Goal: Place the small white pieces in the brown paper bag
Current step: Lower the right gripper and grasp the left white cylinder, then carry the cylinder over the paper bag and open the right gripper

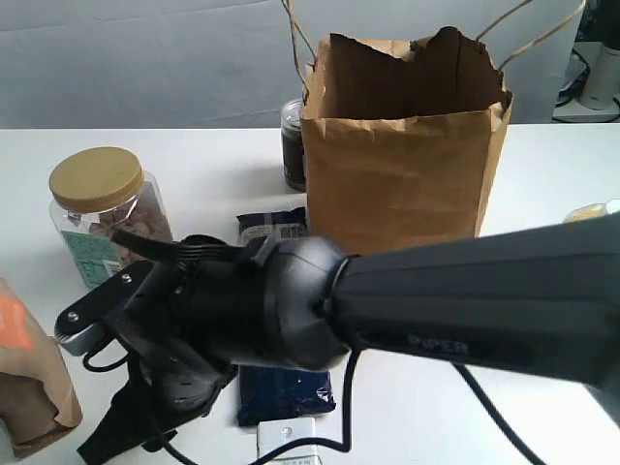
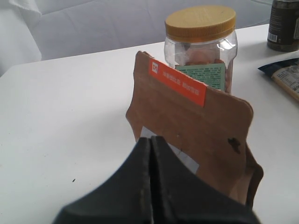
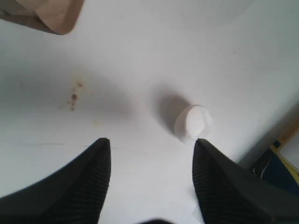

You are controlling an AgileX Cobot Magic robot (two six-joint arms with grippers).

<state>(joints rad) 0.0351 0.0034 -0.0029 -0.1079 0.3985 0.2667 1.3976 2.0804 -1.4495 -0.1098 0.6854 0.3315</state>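
Observation:
One small white piece (image 3: pixel 193 123) lies on the white table, just beyond one fingertip (image 3: pixel 201 145) of my open right gripper (image 3: pixel 152 142); nothing sits between the fingers. No other white pieces show in any view. The brown paper bag (image 1: pixel 402 160) stands upright and open at the back of the table, its twine handles raised. In the exterior view my right arm (image 1: pixel 291 300) reaches across to the front left and hides the piece. My left gripper (image 2: pixel 152 138) is shut and empty, close in front of a brown pouch with an orange label (image 2: pixel 196 126).
A clear jar with a yellow lid (image 1: pixel 102 208) stands at the left, a dark jar (image 1: pixel 292 145) beside the bag. Dark blue packets (image 1: pixel 274 225) lie mid-table. A white box with a clip (image 1: pixel 288 441) sits at the front edge. The pouch (image 1: pixel 29 373) is front left.

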